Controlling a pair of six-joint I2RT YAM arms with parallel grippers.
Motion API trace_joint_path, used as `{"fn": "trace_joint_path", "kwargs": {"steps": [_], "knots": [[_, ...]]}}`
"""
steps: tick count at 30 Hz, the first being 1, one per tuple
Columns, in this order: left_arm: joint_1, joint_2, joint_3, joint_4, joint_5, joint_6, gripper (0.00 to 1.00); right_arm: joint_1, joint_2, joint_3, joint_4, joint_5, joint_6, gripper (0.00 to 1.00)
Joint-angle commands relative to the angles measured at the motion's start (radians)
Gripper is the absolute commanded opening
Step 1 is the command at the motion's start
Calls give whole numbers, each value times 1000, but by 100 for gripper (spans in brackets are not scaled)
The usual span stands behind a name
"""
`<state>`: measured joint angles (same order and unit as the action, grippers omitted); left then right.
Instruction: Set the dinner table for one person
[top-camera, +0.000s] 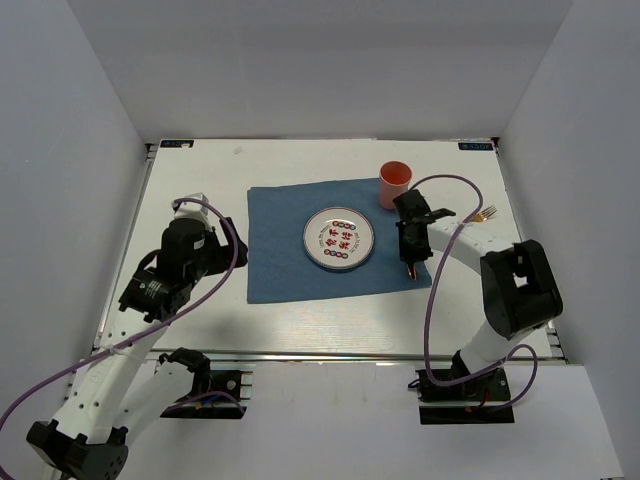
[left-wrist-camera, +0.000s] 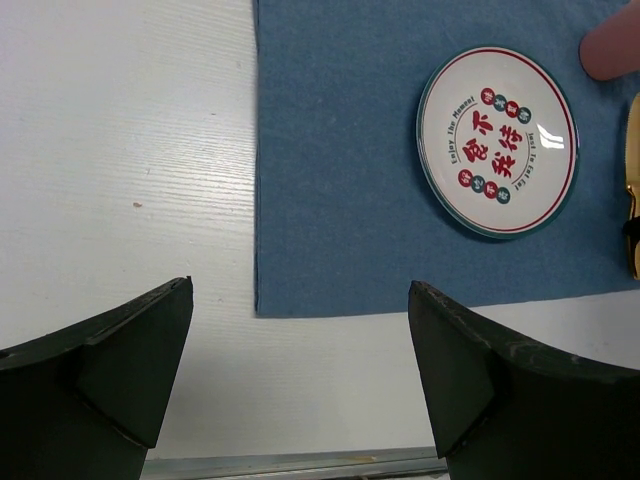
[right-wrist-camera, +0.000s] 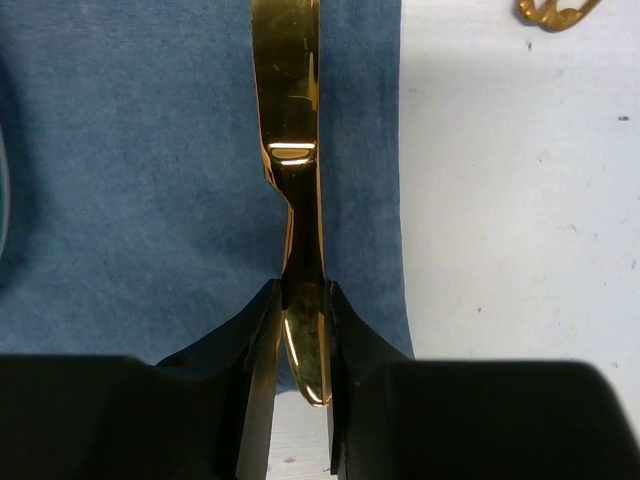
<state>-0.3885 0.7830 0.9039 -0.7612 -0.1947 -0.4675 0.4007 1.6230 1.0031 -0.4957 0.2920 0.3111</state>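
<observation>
The white dinner table (top-camera: 200, 170) carries a blue placemat (top-camera: 285, 225) with a round printed plate (top-camera: 340, 240) in its middle and a pink cup (top-camera: 394, 183) at its far right corner. My right gripper (top-camera: 410, 258) is shut on the handle of a gold piece of cutlery (right-wrist-camera: 290, 120), which lies low along the placemat's right edge (right-wrist-camera: 130, 180). My left gripper (top-camera: 195, 250) is open and empty, above bare table left of the placemat; its wrist view shows the gripper (left-wrist-camera: 300, 290), the placemat's near left corner (left-wrist-camera: 340, 200) and the plate (left-wrist-camera: 497, 140).
A gold fork (top-camera: 487, 213) lies on the table right of the placemat, its tip also in the right wrist view (right-wrist-camera: 555, 10). A metal rail (top-camera: 320, 355) runs along the table's near edge. White walls close in the far side and both other sides.
</observation>
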Motion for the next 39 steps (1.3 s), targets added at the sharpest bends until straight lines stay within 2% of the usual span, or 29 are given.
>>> {"fn": "trace_joint_path", "kwargs": {"steps": [1,12,31,35,39], "knots": [[-3,-2,-11,19,14,13,98,1,53,60,8,29,-32,0],[-3,10,-11,25,24,20,98,-2,127,49,26,35,-43,0],[-3,7,-14,25,29,20,98,-3,117,68,31,-4,-41,0],[-3,10,-14,26,31,20,98,0,118,71,26,-11,-30,13],[-3,12,-13,25,32,20,98,1,98,69,29,-17,-9,18]]}}
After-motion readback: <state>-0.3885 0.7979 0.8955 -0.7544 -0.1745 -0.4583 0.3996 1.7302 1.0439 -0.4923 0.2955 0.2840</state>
